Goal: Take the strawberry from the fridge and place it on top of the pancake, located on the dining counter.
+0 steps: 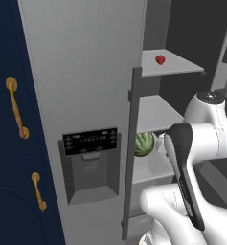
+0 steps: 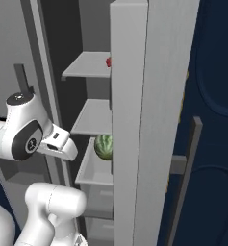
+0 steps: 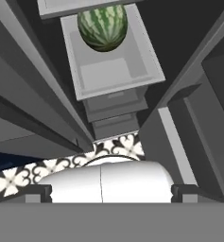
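Now lift the wide-open, empty hand (image 3: 111,189) well above the watermelon (image 3: 103,26) shelf it looks down on, reaching up to the strawberry (image 1: 160,59) on the fridge (image 1: 86,95) upper shelf, approaching squarely before closing gently.

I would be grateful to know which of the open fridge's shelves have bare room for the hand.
The top shelf is mostly bare, with just the strawberry near its middle. The middle shelf looks bare. The tray below is tighter: the watermelon fills its back, leaving bare floor at the front.
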